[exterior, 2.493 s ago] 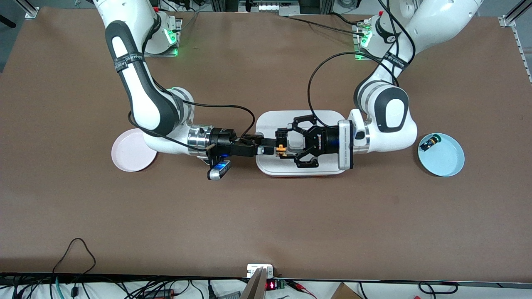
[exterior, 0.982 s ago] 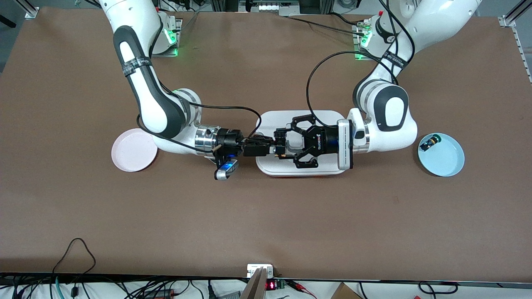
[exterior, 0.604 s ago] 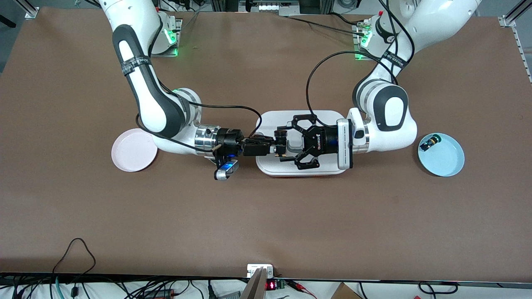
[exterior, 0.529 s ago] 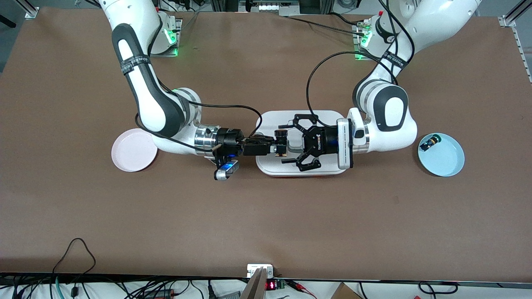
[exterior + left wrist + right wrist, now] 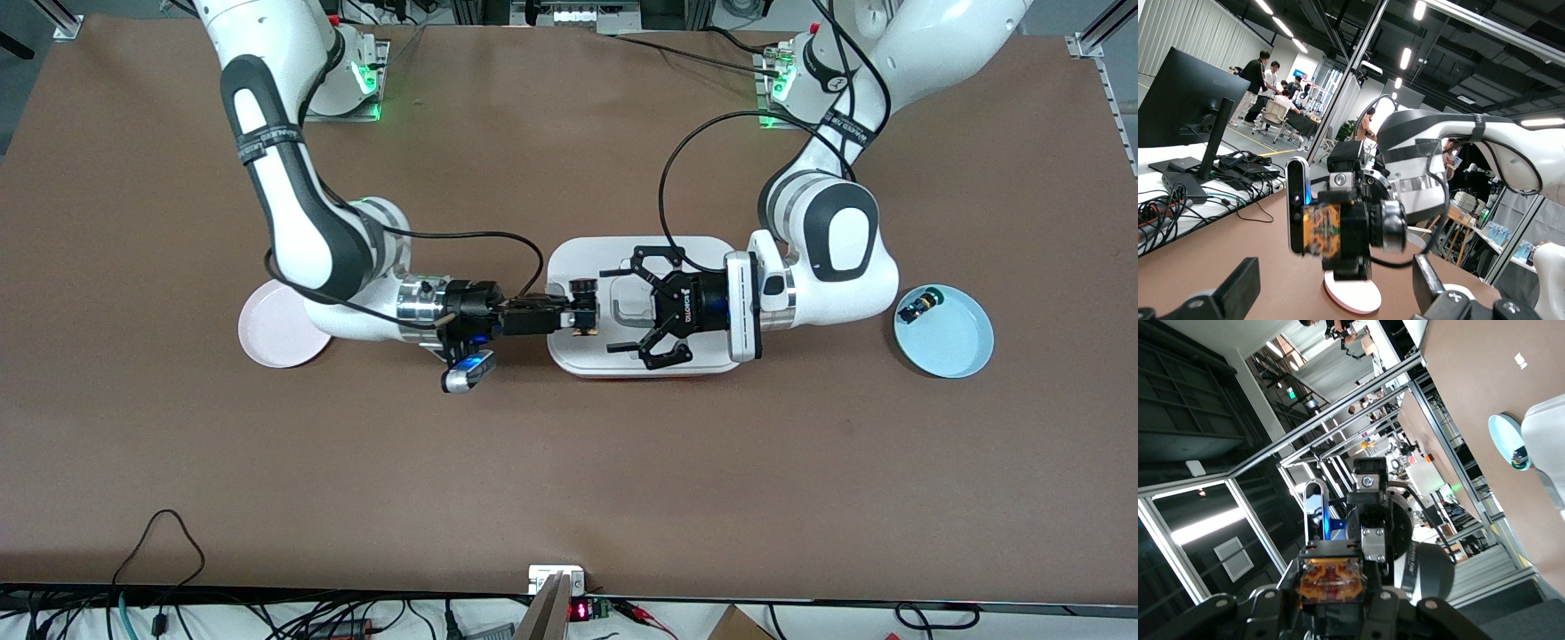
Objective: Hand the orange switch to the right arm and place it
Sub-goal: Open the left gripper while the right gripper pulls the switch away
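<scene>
I saw the right gripper (image 5: pixel 580 315) clamped on the orange switch (image 5: pixel 583 316), holding it in the air over the white tray (image 5: pixel 582 258) at the tray's end toward the right arm. Facing it over the same tray, the left gripper (image 5: pixel 620 309) had its fingers (image 5: pixel 620 348) spread wide apart and touched nothing. A pink plate (image 5: pixel 267 333) lay under the right arm, and a blue plate (image 5: pixel 956 342) (carrying a second small switch (image 5: pixel 916 307)) sat at the left arm's end.

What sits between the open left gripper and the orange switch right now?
Nothing. In the front view the left gripper stands open over the white tray; only bare tray shows between it and the orange switch, held by the right gripper.
</scene>
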